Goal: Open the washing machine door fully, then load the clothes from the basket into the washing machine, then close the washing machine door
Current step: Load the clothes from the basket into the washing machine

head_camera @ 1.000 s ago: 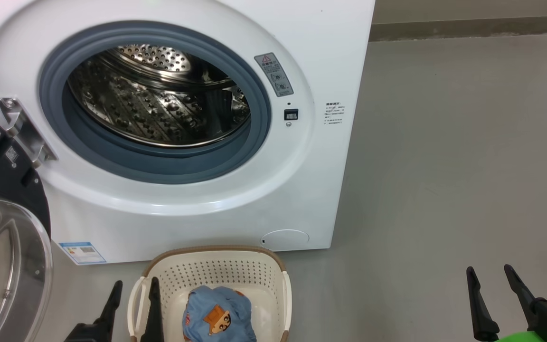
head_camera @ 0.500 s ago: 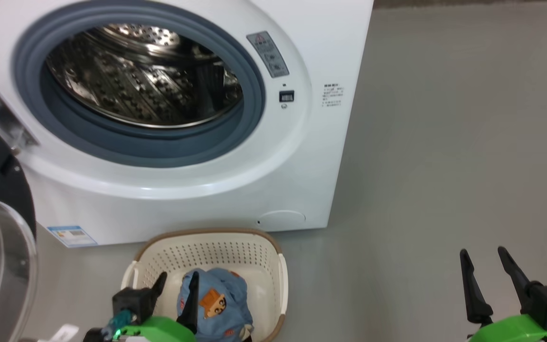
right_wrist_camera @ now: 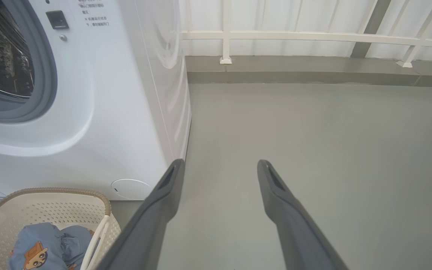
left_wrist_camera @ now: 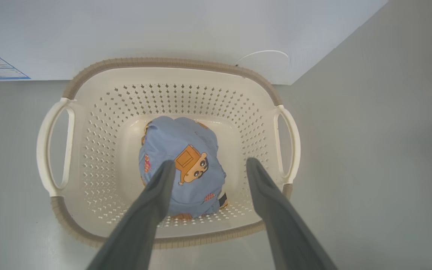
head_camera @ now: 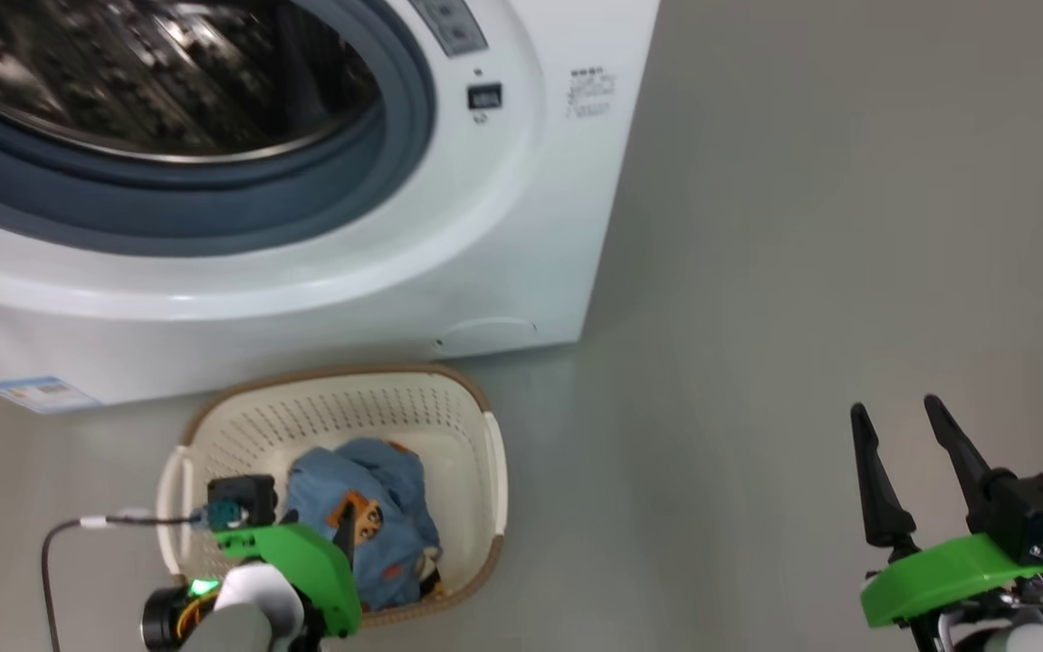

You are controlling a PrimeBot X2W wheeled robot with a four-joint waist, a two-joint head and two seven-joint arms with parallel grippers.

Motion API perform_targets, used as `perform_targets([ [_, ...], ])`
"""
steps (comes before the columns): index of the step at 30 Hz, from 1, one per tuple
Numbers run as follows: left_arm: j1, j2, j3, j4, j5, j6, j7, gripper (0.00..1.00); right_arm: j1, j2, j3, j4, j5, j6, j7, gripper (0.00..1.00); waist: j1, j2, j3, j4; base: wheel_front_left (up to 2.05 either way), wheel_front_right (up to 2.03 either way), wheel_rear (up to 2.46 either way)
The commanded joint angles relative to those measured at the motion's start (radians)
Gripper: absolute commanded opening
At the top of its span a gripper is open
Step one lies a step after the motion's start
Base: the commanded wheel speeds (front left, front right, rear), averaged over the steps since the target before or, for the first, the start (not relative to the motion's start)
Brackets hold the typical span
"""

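The washing machine point(head_camera: 322, 272) stands white at the upper left, its steel drum point(head_camera: 141, 72) uncovered inside the grey-blue gasket; the washing machine door is out of view. On the floor before it sits the cream basket point(head_camera: 214, 435) with the light blue clothes point(head_camera: 377, 498) bundled inside. My left gripper point(left_wrist_camera: 210, 162) hangs open over the basket point(left_wrist_camera: 171, 75), pointing down. Its left finger lies across the clothes point(left_wrist_camera: 186, 142) and its right finger is beside them. Whether it touches them I cannot tell. My right gripper point(head_camera: 894, 405) stands open above bare floor, far right of the basket.
A grey cable point(head_camera: 51, 543) loops from my left wrist's green cover point(head_camera: 295, 561) beside the basket. Grey floor stretches right of the machine point(right_wrist_camera: 313, 150) to a low kerb with a white railing point(right_wrist_camera: 313, 37). A blue label point(head_camera: 37, 392) marks the machine's lower front corner.
The head camera has tilted down and moved closer. My left arm has swung in over the basket, its fingers now pointing down at the clothes. Both grippers stay open.
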Motion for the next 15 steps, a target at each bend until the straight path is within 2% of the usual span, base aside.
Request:
perform_targets([
  [1, -0.048, 0.018, 0.029, 0.021, -0.013, -0.006, 0.004, 1.0, -0.041, -0.016, 0.033, -0.025, 0.001, 0.004, -0.012, 1.0, -0.0002, -0.0001, 0.1, -0.056, 0.0, 0.0, 0.0],
  [9, -0.151, 0.024, 0.045, 0.121, -0.042, -0.024, 0.027, 1.0, -0.1, -0.032, 0.057, -0.034, 0.009, 0.004, -0.033, 1.0, -0.0002, -0.0001, 0.225, -0.081, 0.0, 0.0, 0.0],
  [15, -0.212, 0.057, 0.054, 0.156, -0.055, -0.005, 0.044, 1.0, -0.154, -0.036, 0.086, -0.041, 0.01, 0.004, -0.062, 1.0, -0.0002, -0.0001, 0.341, -0.112, 0.0, 0.0, 0.0],
])
